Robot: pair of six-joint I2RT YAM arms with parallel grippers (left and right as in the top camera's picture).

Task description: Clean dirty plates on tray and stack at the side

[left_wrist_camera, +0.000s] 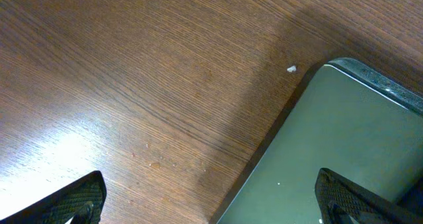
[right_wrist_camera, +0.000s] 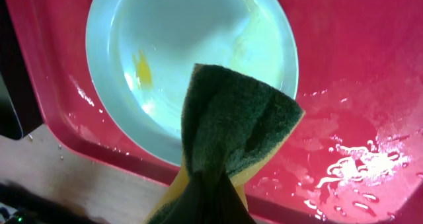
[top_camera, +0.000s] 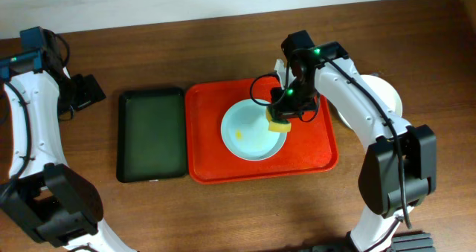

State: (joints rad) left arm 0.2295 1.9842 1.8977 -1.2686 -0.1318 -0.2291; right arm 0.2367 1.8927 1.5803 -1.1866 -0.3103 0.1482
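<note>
A pale mint-blue plate (top_camera: 251,131) lies on the red-orange tray (top_camera: 216,163). It has a yellow smear (top_camera: 239,135), which also shows in the right wrist view (right_wrist_camera: 143,69). My right gripper (top_camera: 282,114) is shut on a yellow and green sponge (right_wrist_camera: 231,128) at the plate's (right_wrist_camera: 192,39) right rim, over the tray (right_wrist_camera: 350,85). Another white plate (top_camera: 387,96) sits on the table right of the tray, partly hidden by the right arm. My left gripper (left_wrist_camera: 211,207) is open and empty, over the table at the corner of the dark green tray.
A dark green tray (top_camera: 152,133) lies left of the red one; its corner shows in the left wrist view (left_wrist_camera: 344,151). Water droplets glisten on the red tray (right_wrist_camera: 350,164). The wooden table (top_camera: 223,51) stretches behind both trays.
</note>
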